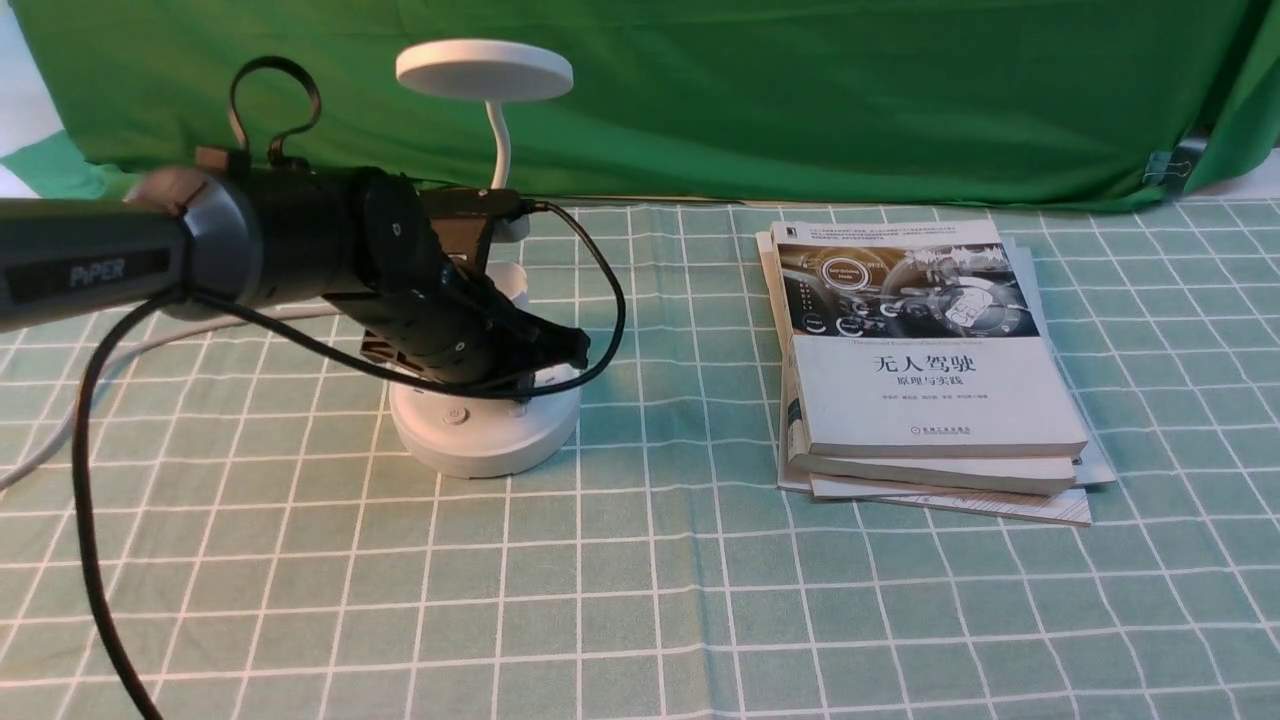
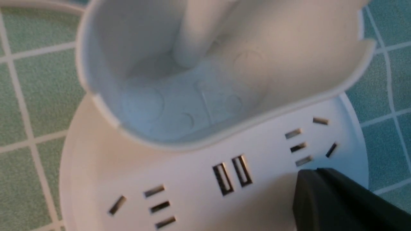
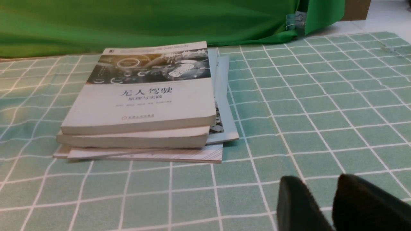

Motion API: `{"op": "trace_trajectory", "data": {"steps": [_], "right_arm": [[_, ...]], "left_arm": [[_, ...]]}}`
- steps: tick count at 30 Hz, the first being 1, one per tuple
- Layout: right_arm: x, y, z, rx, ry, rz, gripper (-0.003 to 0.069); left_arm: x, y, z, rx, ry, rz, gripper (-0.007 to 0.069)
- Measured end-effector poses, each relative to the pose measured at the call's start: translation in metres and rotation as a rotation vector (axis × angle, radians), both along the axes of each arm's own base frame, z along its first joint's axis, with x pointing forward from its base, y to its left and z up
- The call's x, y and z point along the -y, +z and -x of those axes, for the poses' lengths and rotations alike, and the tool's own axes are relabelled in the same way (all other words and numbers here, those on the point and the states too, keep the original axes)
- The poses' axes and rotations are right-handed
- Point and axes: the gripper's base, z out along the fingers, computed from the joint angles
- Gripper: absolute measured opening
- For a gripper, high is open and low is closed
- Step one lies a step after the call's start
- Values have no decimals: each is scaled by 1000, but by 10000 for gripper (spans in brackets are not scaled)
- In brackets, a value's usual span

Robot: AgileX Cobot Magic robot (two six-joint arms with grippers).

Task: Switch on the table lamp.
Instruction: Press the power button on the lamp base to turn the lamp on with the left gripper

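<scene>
The white table lamp stands at the left of the cloth, with its disc head [image 1: 484, 69] on a thin gooseneck [image 1: 499, 140] above the round base [image 1: 485, 440]. A button [image 1: 455, 414] shows on the base's front. My left gripper [image 1: 576, 350] is shut and empty, its tip low over the right side of the base. In the left wrist view the joined fingertips [image 2: 308, 175] hover at the base's surface [image 2: 179, 173], beside a socket [image 2: 301, 146] and two USB slots [image 2: 231, 175], below the cup holder [image 2: 192, 96]. My right gripper [image 3: 318, 186] hangs slightly open over bare cloth.
A stack of books [image 1: 920, 340] lies right of the lamp, also seen from the right wrist [image 3: 144, 96]. The lamp's white cord [image 1: 60, 420] trails off left. A green backdrop [image 1: 800, 90] closes off the rear of the checked tablecloth [image 1: 640, 600].
</scene>
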Motion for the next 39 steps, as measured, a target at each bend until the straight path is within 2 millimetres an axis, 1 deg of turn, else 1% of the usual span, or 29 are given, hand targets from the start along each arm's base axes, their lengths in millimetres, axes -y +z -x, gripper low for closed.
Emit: {"op": "trace_trajectory", "data": {"steps": [3,7,10,13,20,28,32,36,38,39], "right_arm": [[0,0,0,0,0,0,241],[0,0,0,0,0,0,241],[0,0,0,0,0,0,241],[0,0,0,0,0,0,241],[0,0,0,1,0,0,241],[0,0,0,1,0,0,241],[0,0,0,1,0,0,241],[0,0,0,1,0,0,241],[0,0,0,1,0,0,241],[0,0,0,1,0,0,241]], "left_arm": [[-1,4,0,21,-12,-18,2],[-3,9,3,5,-25,-32,2],[-3,17,5,14,-17,-13,2],[-2,19,6,6,-4,9,2],[1,9,7,-46,10,33,2],[2,2,6,-68,14,35,2],[2,2,6,-72,8,29,2],[0,10,7,-49,-7,12,2],[-1,18,10,-42,-16,7,2],[-3,28,15,-34,-21,10,2]]}}
